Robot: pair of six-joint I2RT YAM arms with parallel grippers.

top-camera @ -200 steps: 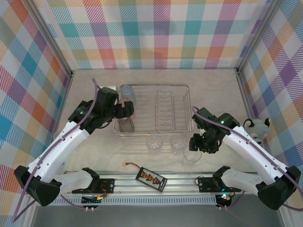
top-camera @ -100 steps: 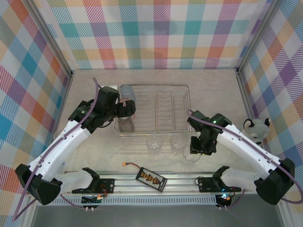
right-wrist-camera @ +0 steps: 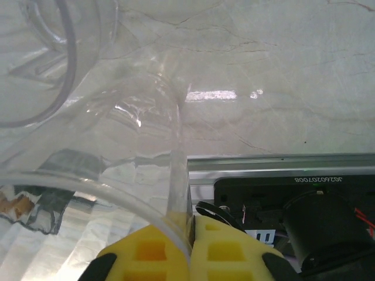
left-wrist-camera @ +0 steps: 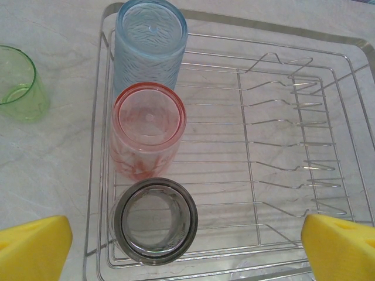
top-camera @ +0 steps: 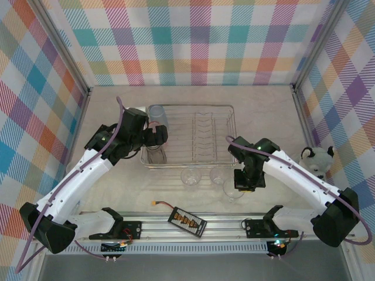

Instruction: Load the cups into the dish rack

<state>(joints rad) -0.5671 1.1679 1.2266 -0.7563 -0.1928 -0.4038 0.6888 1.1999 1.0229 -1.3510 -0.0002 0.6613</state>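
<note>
Clear cup (right-wrist-camera: 117,146) rim clamped in right pincer (right-wrist-camera: 188,234), left pincer (left-wrist-camera: 186,246) apart over dish rack (left-wrist-camera: 281,175) near edge, right almost shut

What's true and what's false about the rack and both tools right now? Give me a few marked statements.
The blue plastic tumbler, pink-red plastic tumbler and smoky grey plastic tumbler sit in the wire dish rack. True.
The green translucent tumbler is in the rack. False: it stands on the table beside it.
The right tool pinches a clear plastic tumbler's wall. True.
The left tool is shut on the grey tumbler. False: it is open, holding nothing.
</note>
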